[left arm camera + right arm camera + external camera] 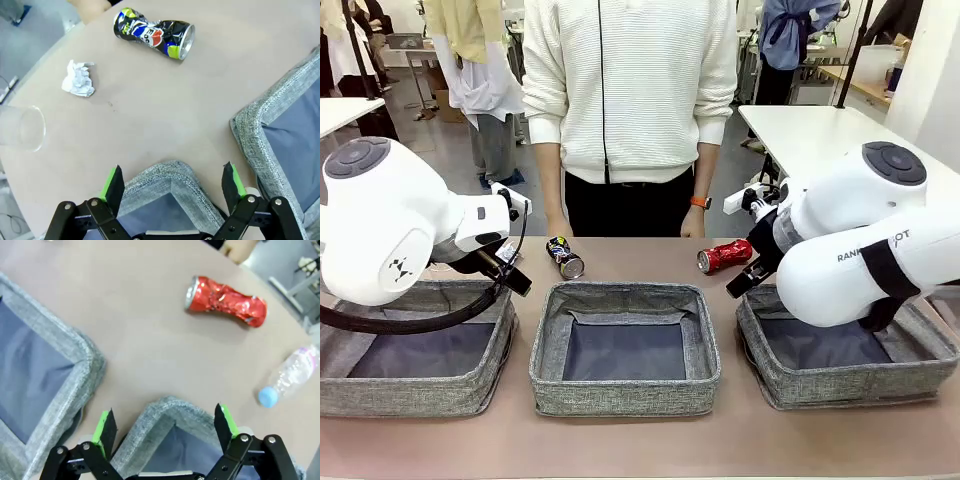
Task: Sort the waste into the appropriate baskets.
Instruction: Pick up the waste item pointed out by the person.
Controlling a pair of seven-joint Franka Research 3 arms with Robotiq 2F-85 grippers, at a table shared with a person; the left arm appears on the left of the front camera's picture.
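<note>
Waste lies on the far strip of the brown table (640, 445), past the baskets. My left end effector (172, 175) hangs spread wide and empty above the far corner of the left grey woven fabric basket (420, 398). Ahead of it, from the left in my wrist view, are a clear plastic cup (22, 127), a crumpled white paper wad (79, 78) and, farthest off, a crushed dark blue-black drink can (152, 34). That can's long axis runs along the line between my fingers, so I judge the wrist must roll to close across its waist.

My right end effector (164, 417), likewise wide and empty, hovers over the far corner of the right grey woven fabric basket (860, 388). The crushed red drink can (225, 301) lies ahead and slightly right, also crosswise. A small clear plastic bottle with a blue cap (292, 375) sits farther right. Each arm is nearer its own can.
</note>
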